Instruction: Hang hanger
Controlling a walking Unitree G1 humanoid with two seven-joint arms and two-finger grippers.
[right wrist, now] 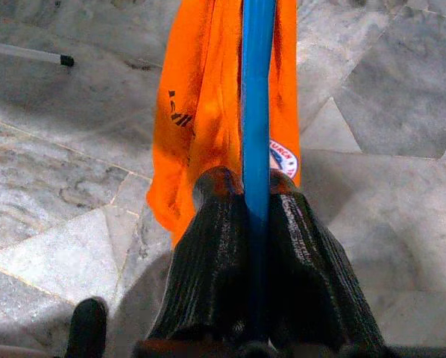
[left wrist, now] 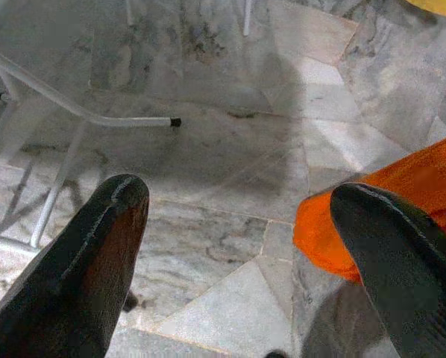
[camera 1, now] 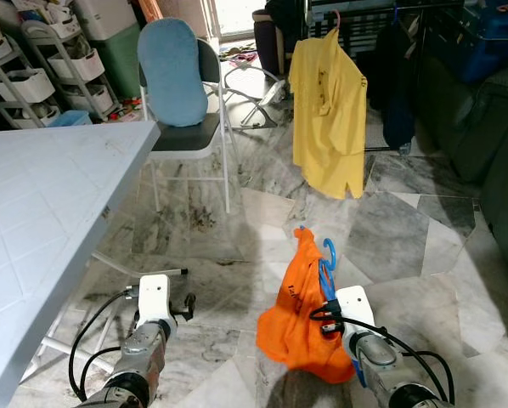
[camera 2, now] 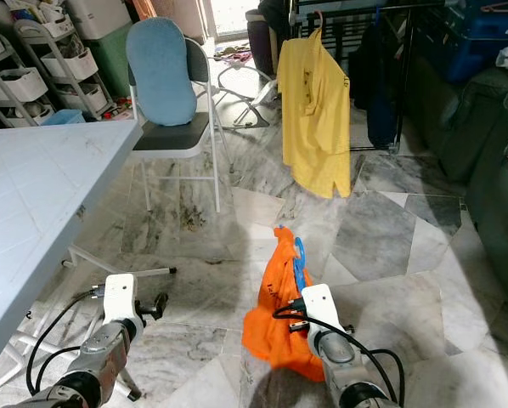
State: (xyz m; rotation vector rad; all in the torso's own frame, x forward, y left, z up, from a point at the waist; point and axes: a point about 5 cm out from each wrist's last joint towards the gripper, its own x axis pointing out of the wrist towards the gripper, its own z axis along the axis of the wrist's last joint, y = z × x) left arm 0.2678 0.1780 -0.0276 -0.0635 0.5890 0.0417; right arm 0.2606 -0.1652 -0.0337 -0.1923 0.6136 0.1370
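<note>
A polished grey marble floor [camera 1: 390,229] spreads under a white table [camera 1: 42,195], one folding chair [camera 1: 190,127] with a blue cushion, and one yellow polo shirt [camera 1: 329,119] hanging on a clothes rack. One crumpled orange shirt [camera 1: 301,314] drapes on a smooth blue hanger [right wrist: 256,97], low at the robot's right. The right gripper [right wrist: 254,195] pinches the hanger's bar between ribbed black fingers. The left gripper [left wrist: 245,224] hangs spread wide, empty.
</note>
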